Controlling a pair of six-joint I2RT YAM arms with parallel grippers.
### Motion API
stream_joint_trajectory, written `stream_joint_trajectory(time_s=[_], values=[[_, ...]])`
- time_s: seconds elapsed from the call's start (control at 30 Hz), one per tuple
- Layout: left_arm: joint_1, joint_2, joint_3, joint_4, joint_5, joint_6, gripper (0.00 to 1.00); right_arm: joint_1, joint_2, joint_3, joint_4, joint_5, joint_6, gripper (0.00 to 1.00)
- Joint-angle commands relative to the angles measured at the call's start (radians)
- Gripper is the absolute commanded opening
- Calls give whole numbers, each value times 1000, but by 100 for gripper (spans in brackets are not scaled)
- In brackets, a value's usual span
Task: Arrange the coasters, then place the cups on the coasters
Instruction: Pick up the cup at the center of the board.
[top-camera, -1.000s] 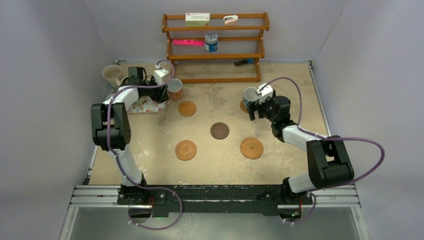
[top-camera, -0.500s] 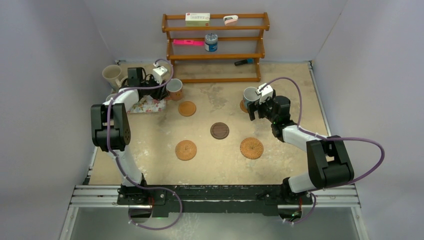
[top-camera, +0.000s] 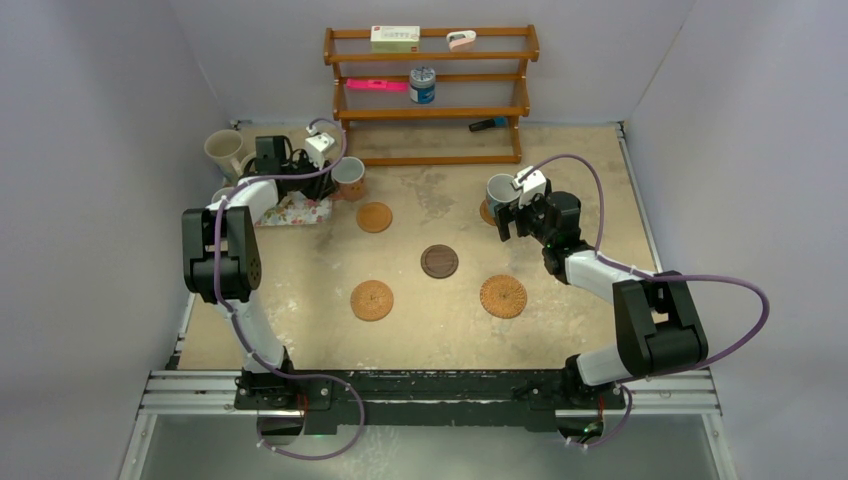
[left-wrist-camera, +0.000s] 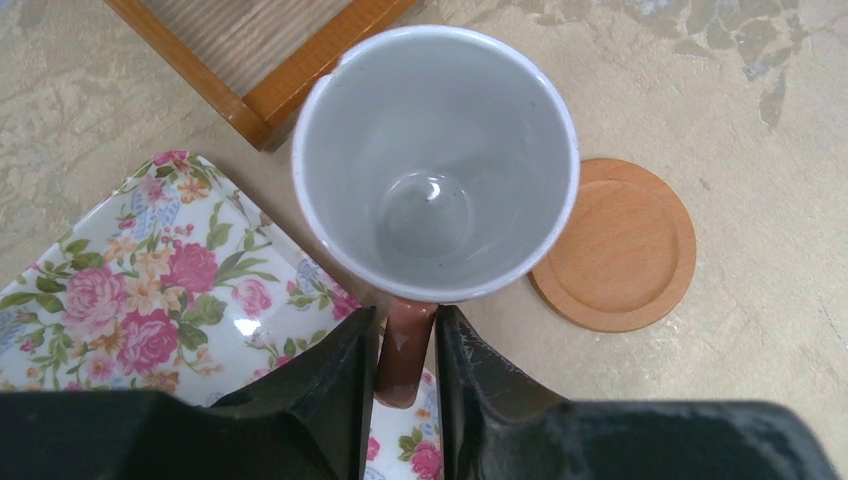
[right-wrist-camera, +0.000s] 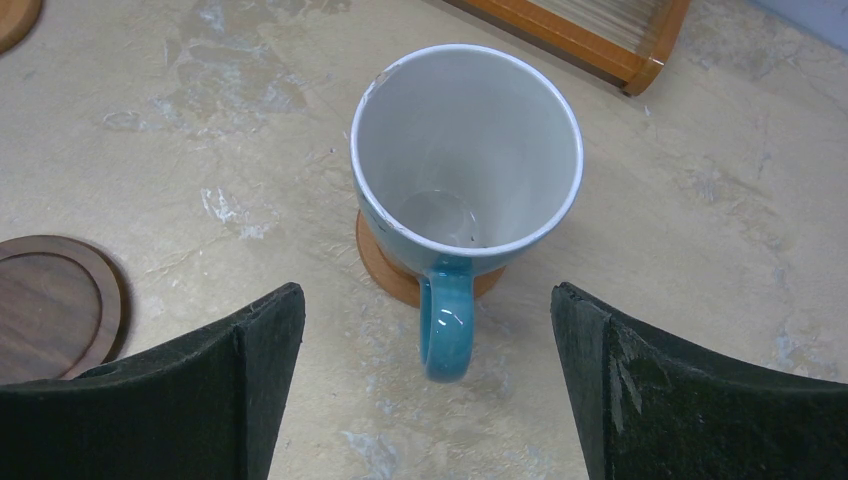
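Observation:
The orange-brown cup (top-camera: 349, 178) (left-wrist-camera: 435, 160) stands upright at the floral tray's right edge. My left gripper (left-wrist-camera: 405, 320) (top-camera: 326, 172) is closing on its handle, not yet pressing it. A smooth tan coaster (left-wrist-camera: 620, 245) (top-camera: 374, 217) lies just beside this cup. The light blue cup (right-wrist-camera: 465, 150) (top-camera: 500, 192) sits on another tan coaster (right-wrist-camera: 385, 265), handle toward my right gripper (right-wrist-camera: 428, 300) (top-camera: 507, 220), which is open and apart from it. A dark brown coaster (top-camera: 439, 261) (right-wrist-camera: 45, 305) and two woven coasters (top-camera: 371, 300) (top-camera: 503, 296) lie mid-table.
The floral tray (top-camera: 295, 210) (left-wrist-camera: 120, 280) lies under my left wrist. A cream cup (top-camera: 222, 150) stands at the back left corner. The wooden shelf (top-camera: 430, 90) with a tin can (top-camera: 422, 85) lines the back wall, its base close behind both cups.
My left gripper's fingers have closed in on the orange-brown cup's handle. The right arm and the light blue cup have not moved.

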Motion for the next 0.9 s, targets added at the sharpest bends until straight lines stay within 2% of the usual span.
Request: stream_joint_trajectory(time_s=[0.0, 0.23, 0.37, 0.43, 0.67, 0.87], values=[[4, -16, 4, 37, 12, -8, 25, -2, 5, 38, 7, 4, -14, 94], [4, -13, 4, 37, 12, -9, 20, -2, 5, 37, 7, 3, -14, 94], [4, -12, 3, 37, 14, -9, 11, -2, 6, 38, 7, 3, -15, 94], [4, -16, 2, 40, 12, -8, 10, -2, 8, 39, 8, 4, -15, 94], [4, -34, -14, 62, -5, -9, 21, -1, 9, 39, 7, 5, -16, 94], [-1, -61, -47, 103, -34, -10, 27, -2, 8, 39, 7, 3, -14, 94]])
